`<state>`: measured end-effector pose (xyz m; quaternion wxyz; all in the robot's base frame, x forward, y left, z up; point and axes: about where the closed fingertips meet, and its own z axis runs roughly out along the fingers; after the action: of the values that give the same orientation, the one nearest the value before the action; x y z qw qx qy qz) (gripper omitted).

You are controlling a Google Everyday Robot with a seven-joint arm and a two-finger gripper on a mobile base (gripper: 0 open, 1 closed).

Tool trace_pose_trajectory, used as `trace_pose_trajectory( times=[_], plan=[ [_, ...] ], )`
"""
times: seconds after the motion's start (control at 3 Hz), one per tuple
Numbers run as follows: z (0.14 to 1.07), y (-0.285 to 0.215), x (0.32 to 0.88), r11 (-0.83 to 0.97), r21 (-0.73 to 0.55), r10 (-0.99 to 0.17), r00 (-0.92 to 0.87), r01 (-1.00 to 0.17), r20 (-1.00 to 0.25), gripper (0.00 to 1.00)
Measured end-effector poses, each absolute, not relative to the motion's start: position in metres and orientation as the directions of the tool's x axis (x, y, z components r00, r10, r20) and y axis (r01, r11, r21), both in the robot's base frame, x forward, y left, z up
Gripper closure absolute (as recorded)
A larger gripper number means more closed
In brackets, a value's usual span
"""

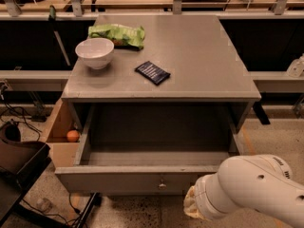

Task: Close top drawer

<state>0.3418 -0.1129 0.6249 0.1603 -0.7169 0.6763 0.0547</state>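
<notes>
The top drawer [142, 179] is a wide, deep grey box pulled partly out of the grey cabinet [161, 87]. Its inside is bare. Its front panel faces me, with a small round metal knob [162, 185] at its centre. My white arm [251, 191] comes in from the lower right, and its cream-coloured end [192, 207] sits just right of the knob, at the lower edge of the front panel. My gripper is visible at the end of the arm.
On the cabinet top stand a white bowl [95, 52], a green bag [117, 34] and a dark blue packet [152, 72]. An open wooden box [59, 127] holding an orange ball [72, 136] sits left of the cabinet. A dark object [19, 163] and cables lie at the lower left.
</notes>
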Motion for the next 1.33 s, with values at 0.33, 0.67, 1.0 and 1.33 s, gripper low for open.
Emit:
trace_pose_trajectory(
  times=[0.33, 0.67, 1.0, 1.33],
  plan=[
    [0.623, -0.112, 0.375, -0.042, -0.168, -0.953, 0.090, -0.985, -0.290, 1.00],
    [0.625, -0.113, 0.398, -0.053, -0.177, -0.953, 0.103, -0.983, -0.284, 1.00],
    [0.629, -0.116, 0.422, -0.058, -0.186, -0.954, 0.109, -0.981, -0.280, 1.00],
    [0.634, -0.126, 0.469, -0.070, -0.195, -0.954, 0.123, -0.978, -0.273, 1.00]
  ],
)
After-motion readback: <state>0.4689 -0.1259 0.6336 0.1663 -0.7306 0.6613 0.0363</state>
